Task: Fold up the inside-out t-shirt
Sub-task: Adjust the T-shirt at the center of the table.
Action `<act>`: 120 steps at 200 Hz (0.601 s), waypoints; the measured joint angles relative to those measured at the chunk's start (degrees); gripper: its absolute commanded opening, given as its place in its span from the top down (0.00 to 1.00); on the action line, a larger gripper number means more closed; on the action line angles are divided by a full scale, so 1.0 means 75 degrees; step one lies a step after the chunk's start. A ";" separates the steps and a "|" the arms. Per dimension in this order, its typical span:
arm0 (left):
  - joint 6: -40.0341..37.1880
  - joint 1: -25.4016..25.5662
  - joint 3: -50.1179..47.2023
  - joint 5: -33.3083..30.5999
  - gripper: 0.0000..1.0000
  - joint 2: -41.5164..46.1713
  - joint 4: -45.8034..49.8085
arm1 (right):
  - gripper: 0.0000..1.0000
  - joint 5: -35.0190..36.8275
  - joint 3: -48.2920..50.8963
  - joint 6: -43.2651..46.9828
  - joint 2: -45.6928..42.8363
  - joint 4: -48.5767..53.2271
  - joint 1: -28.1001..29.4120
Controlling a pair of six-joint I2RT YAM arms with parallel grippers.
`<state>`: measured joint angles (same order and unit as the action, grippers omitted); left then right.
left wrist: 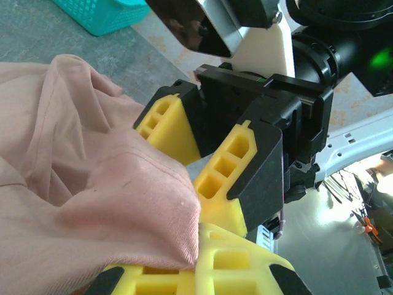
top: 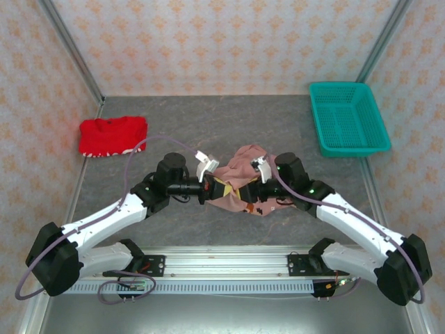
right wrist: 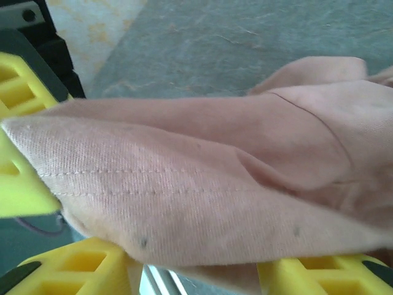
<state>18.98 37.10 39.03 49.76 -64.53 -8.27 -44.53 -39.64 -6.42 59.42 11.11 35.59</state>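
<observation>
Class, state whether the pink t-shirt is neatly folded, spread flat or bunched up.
Bunched up: the t-shirt is a crumpled heap of loose creases, no flat layers.

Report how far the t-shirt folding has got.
Done: no fold yet. The t-shirt is a bunched heap on the table.
In hand: the left gripper is shut on an edge of it, and the right gripper sits against the cloth with its jaws open.
Left: spreading it flat, then every fold.
</observation>
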 measured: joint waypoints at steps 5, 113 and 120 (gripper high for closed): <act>-0.0009 -0.0003 0.0000 0.0000 1.00 0.0000 0.0012 | 0.49 -0.0085 0.0047 -0.0055 0.0041 -0.0221 0.0000; -0.0090 -0.0017 -0.0207 -0.0125 1.00 0.0248 0.0035 | 0.50 -0.0933 0.0510 -0.1507 0.0283 -0.2865 -0.0146; -0.0087 -0.0017 -0.0251 -0.0125 1.00 0.0251 0.0038 | 0.50 -0.0962 0.0510 -0.1612 0.0286 -0.3028 -0.0184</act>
<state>18.33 36.97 37.15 48.82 -62.65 -7.99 -51.75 -35.81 -18.50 61.56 -11.60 34.22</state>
